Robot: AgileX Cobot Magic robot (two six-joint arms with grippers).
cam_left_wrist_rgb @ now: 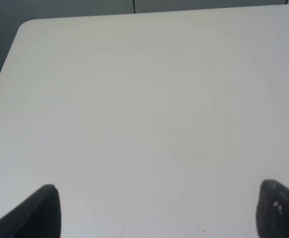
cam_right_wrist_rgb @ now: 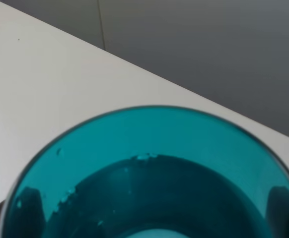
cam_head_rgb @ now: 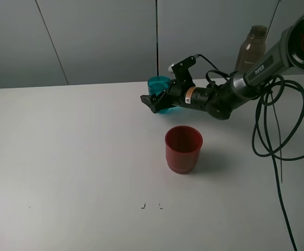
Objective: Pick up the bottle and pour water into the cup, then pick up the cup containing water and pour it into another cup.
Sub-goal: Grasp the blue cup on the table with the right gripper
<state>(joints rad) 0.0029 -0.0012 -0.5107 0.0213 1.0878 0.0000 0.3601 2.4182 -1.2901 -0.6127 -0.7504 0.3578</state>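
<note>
Two claws are mine: the right claw (cam_head_rgb: 156, 100) is open around the teal cup (cam_head_rgb: 159, 83), which holds water (cam_right_wrist_rgb: 154, 193), at the upper middle of the high view. The left claw (cam_left_wrist_rgb: 162, 210) has its fingers wide apart over the desk (cam_head_rgb: 63, 157). The red cup (cam_head_rgb: 184, 149) stands mid-frame, apart from the teal one, and the bottle (cam_head_rgb: 252, 46) stands at the upper right behind my right arm (cam_head_rgb: 256, 73).
</note>
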